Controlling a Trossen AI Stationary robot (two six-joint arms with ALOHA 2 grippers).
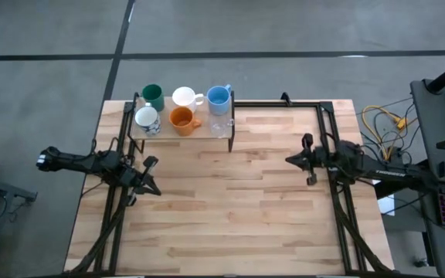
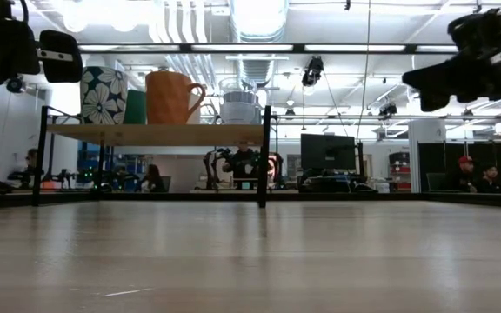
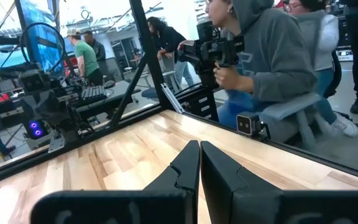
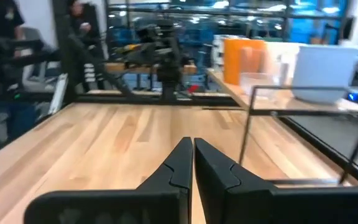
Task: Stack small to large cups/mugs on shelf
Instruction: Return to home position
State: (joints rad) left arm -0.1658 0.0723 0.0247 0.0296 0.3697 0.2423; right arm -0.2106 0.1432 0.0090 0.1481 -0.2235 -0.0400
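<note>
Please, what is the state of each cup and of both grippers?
Dark green cup: upright on the shelf
White mug: upright on shelf
Light blue cup: upright on shelf
Flower-patterned cup: upright on shelf
Orange mug: upright on shelf
Clear cup: upright on shelf
Left gripper: shut, empty
Right gripper: shut, empty
</note>
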